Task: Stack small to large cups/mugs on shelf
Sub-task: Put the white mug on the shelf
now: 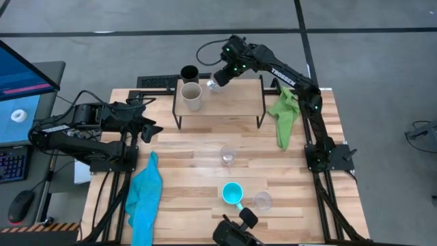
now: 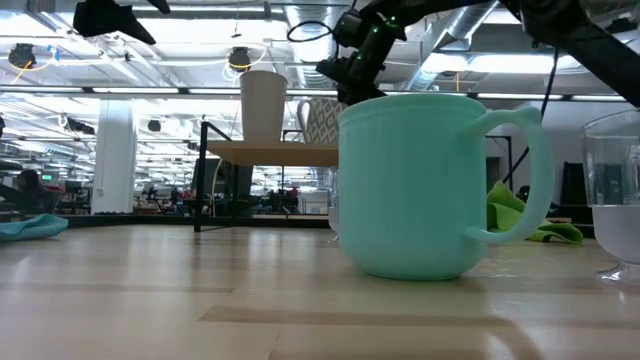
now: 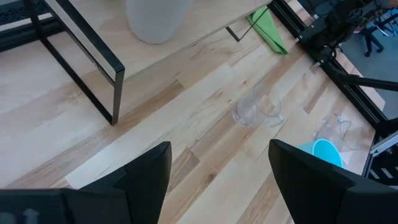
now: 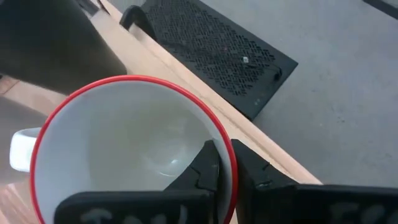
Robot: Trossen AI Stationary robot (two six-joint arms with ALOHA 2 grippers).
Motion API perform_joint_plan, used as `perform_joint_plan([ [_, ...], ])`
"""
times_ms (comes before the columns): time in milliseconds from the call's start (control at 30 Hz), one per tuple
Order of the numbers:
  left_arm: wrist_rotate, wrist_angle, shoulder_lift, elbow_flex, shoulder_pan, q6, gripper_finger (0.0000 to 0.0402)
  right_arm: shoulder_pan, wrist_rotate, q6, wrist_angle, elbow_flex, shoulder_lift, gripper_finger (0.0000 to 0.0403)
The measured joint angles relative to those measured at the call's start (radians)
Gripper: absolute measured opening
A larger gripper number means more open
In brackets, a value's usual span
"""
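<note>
The right claw (image 4: pixel 225 169) is clenched on the rim of the white mug (image 4: pixel 124 143), one finger inside the wall and one outside, pinching the red-edged lip. In the high view it holds that mug at the back edge of the shelf (image 1: pixel 232 102), just right of the beige-grey cup (image 1: pixel 192 96) standing on the shelf's left end. The black tumbler (image 1: pixel 189 72) sits behind the shelf's back-left corner; from above I cannot tell whether it rests on the board or beyond it.

The left claw (image 3: pixel 217 168) is released, fingers spread wide, waiting off the shelf's left side above the surface (image 1: pixel 191 171).

Not yet on the shelf: a clear glass (image 1: pixel 227 156) in front of it, and farther forward the cyan mug (image 1: pixel 233 193) with a second clear glass (image 1: pixel 262 201) just beside it. A green cloth (image 1: pixel 285 113) lies at the shelf's right end, a blue cloth (image 1: pixel 145 191) well to its front-left.

The risk, as I judge it, is the grip: a thin pinch on one side of the rim lets the mug swing or tilt. Set down that close to the back edge, it could land partly off the board and tip behind the shelf. Its handle may also clip the beige-grey cup.
</note>
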Motion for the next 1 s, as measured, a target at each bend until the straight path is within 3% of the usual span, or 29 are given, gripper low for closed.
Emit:
perform_joint_plan([
  [767, 0.0, 0.0, 0.0, 0.0, 0.0, 0.002, 0.0261, 0.0, -0.003, -0.004, 0.002, 0.0, 0.004, 0.0057],
  [1000, 0.0, 0.0, 0.0, 0.0, 0.0, 0.002, 0.0261, 0.0, -0.004, 0.0, 0.021, 0.0, 0.004, 0.0108],
])
